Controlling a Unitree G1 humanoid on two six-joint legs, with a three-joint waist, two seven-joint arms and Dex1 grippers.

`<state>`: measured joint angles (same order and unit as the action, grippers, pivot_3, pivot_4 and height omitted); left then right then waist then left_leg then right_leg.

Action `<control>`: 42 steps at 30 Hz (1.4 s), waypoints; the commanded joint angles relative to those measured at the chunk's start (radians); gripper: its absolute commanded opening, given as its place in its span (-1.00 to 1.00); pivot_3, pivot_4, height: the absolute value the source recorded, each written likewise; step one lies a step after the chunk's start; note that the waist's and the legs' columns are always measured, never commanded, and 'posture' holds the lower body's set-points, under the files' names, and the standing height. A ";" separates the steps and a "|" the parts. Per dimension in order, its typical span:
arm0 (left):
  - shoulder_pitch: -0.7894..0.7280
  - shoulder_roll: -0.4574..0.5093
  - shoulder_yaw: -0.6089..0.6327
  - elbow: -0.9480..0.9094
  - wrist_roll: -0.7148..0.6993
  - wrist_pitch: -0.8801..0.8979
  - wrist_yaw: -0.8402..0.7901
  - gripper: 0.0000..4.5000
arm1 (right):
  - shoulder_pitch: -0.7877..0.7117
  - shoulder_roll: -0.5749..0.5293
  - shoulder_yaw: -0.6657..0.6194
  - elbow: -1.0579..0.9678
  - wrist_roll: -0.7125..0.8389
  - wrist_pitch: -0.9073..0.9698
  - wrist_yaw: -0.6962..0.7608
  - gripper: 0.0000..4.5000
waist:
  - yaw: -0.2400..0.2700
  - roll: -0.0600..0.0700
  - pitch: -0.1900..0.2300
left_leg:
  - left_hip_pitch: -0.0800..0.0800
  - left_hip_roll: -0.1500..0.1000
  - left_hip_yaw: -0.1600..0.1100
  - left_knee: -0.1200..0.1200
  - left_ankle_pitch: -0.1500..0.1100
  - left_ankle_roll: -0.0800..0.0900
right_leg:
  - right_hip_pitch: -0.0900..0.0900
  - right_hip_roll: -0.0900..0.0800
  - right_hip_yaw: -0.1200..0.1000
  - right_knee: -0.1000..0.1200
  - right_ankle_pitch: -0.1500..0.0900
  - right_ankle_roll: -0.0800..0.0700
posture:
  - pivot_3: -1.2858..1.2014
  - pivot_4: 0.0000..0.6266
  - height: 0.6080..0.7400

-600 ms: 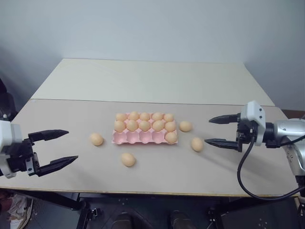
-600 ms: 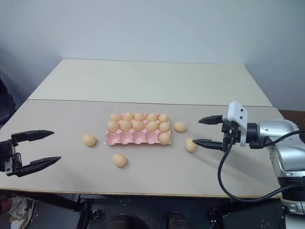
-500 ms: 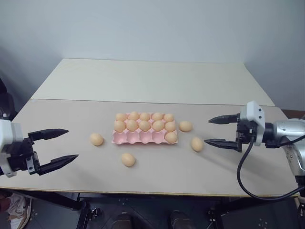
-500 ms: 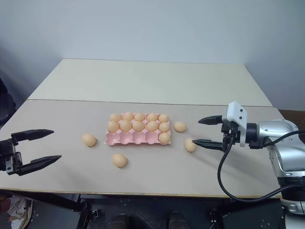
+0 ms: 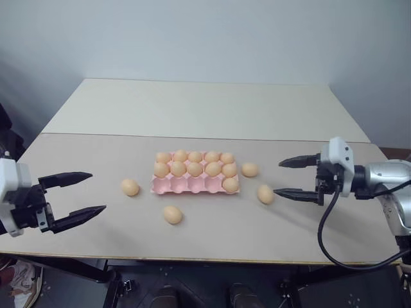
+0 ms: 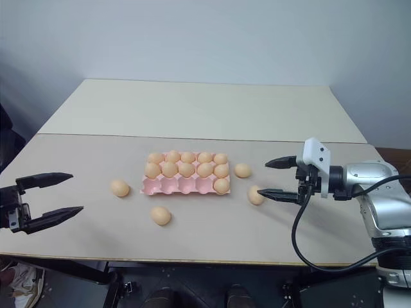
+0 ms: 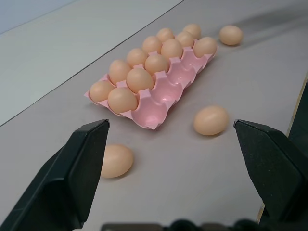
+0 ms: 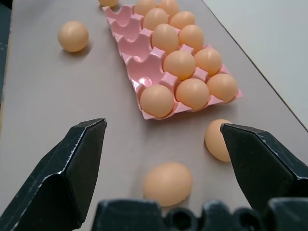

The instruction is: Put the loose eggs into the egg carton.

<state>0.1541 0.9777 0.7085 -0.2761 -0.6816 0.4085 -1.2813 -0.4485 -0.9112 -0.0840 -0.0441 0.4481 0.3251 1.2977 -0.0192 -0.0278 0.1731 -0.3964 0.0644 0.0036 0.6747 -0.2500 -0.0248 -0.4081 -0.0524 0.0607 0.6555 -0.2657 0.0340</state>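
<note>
Egg carton (image 5: 194, 184) pink, on table (image 5: 212, 109) between both grippers, eleven cups filled, four near-row cups bare. Left gripper (image 5: 76, 199) wide open, holds nothing, well apart from carton. Right gripper (image 5: 290, 176) wide open, empty. Loose eggs: one (image 5: 264, 194) just beside right gripper's lower fingertip, one (image 5: 250, 169) near it by carton's end, one (image 5: 130, 187) and one (image 5: 172, 214) nearer left gripper.

A beige tabletop (image 5: 212, 109) made of two panels joined along a straight seam (image 5: 192, 137) stands against a plain pale wall (image 5: 205, 38). Dark floor (image 5: 205, 289) lies below its near edge.
</note>
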 commanded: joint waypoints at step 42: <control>-0.265 -0.022 -0.344 -0.058 -0.053 -0.024 -0.028 1.00 | -0.089 0.139 0.265 0.194 -0.381 -0.104 -0.145 0.07 | 0.004 0.000 0.000 | -0.002 0.000 0.001 0.000 0.000 0.000 | -0.004 0.002 0.003 0.002 0.000 0.000 | 0.03 -0.52 1.00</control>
<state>-0.1108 0.9541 0.3457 -0.3107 -0.7267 0.3935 -1.3119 -0.5320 -0.7677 0.1958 0.1583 0.0622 0.2376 1.1511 -0.0147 -0.0278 0.1731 -0.3988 0.0644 0.0045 0.6752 -0.2499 -0.0247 -0.4125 -0.0506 0.0640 0.6574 -0.2656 0.0339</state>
